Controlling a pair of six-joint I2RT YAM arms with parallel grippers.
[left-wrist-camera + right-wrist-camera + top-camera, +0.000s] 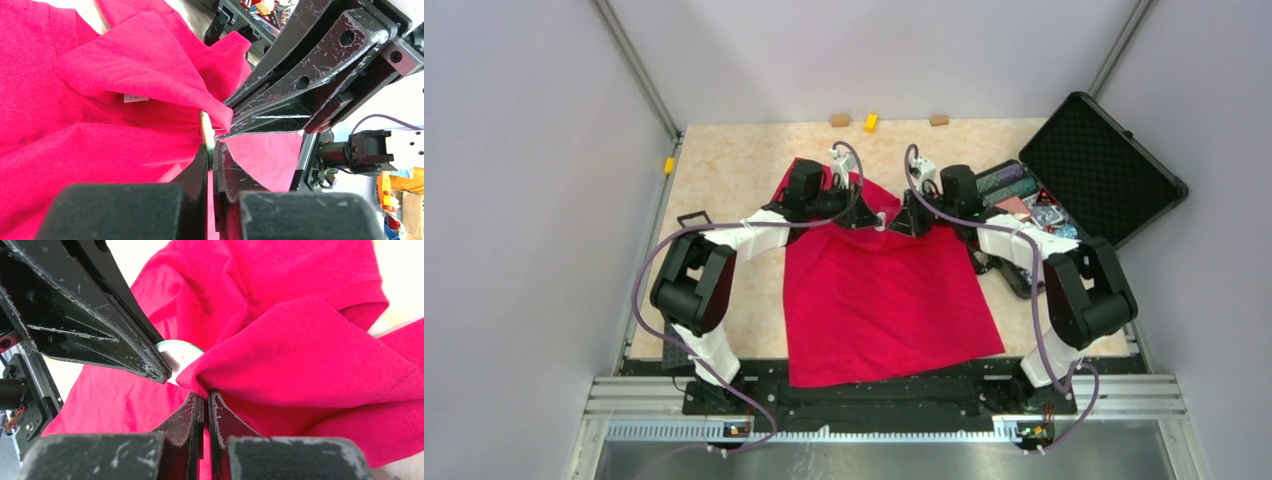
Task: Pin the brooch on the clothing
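We see the red T-shirt (884,310) spread on the table (724,180), its hem towards the near edge and its neck towards the far side, where both arms meet over it. The left pincer (211,150) is closed on the brooch (204,131). In the left wrist view the brooch shows edge-on, a thin greenish-tan disc standing up between the fingertips. The right wrist view gives us its flat face instead, pale and shiny with a green rim, just at the tip of the left pincer.

The right pincer (206,400) is closed too, nipping a fold of the T-shirt near the neck, and the cloth rises to a point at its fingertips. That point lies right against the brooch. We cannot tell whether any pin has gone through the fabric. The two pincers sit tip to tip, just beside each other.

The small white neck label (136,98) shows under the lifted fold, left of the brooch in the left wrist view.

At the far right an open black case (1104,165) lies with its lid thrown back and colourful trinkets (1024,200) inside, well apart from the brooch. Along the far edge of the table a yellow block (871,122) sits between two tan blocks (839,120).
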